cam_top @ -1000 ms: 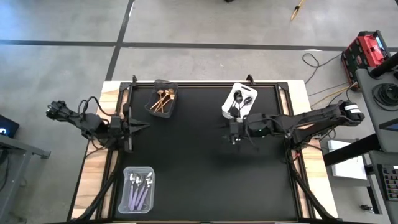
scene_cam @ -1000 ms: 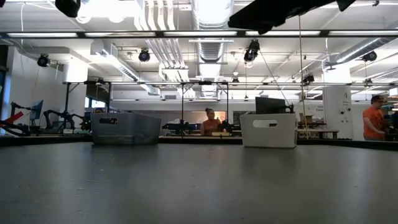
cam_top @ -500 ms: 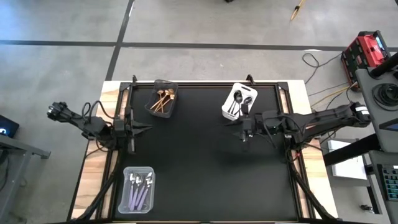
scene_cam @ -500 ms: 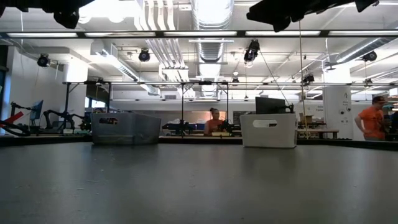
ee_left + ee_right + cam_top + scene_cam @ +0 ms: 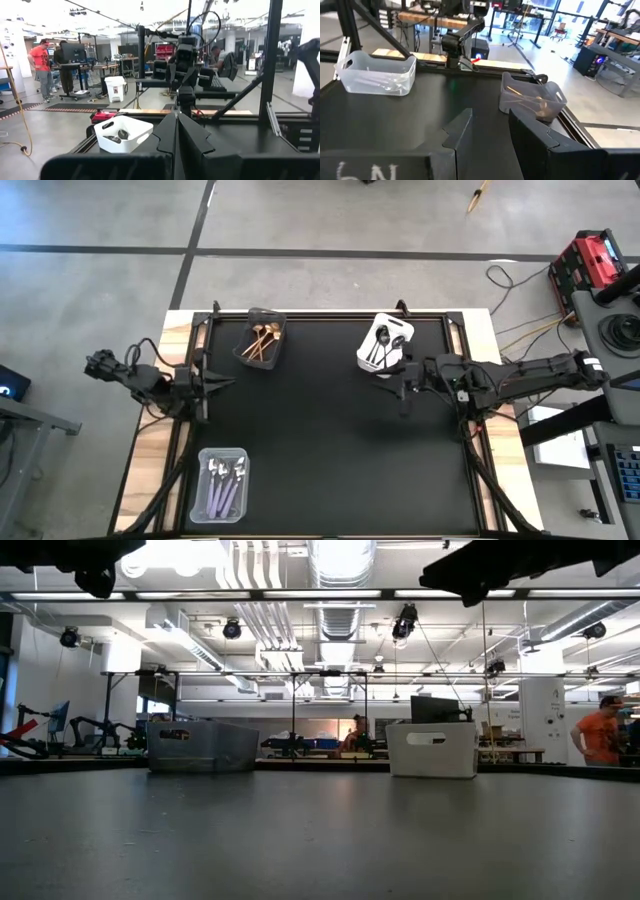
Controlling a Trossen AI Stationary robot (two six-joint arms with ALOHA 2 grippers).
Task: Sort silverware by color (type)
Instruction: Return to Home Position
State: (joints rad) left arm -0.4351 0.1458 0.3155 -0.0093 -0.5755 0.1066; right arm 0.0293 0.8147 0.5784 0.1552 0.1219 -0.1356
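Over the right half of the tabletop (image 5: pixel 320 440), just beside the white bin (image 5: pixel 362 358), the right jaws stand a little apart with nothing between them. They point across the mat toward the far side. The right arm (image 5: pixel 520 373) stretches out level from the right edge, and in the low view we see it only as a dark shape high above the surface.

At the left edge, the left jaws are pressed together and hold nothing. The left arm (image 5: pixel 140 377) lies folded low, between the dark bin (image 5: pixel 281 330) at the back and the clear bin (image 5: pixel 220 451) at the front corner.

We find every spoon inside a bin. The dark spoons (image 5: pixel 385 345) lie in the white bin, the gold spoons (image 5: pixel 262 340) in the dark bin, and the lilac-handled spoons (image 5: pixel 222 490) in the clear bin.

Beyond the tabletop, a person in an orange shirt (image 5: pixel 600 730) stands in the room.
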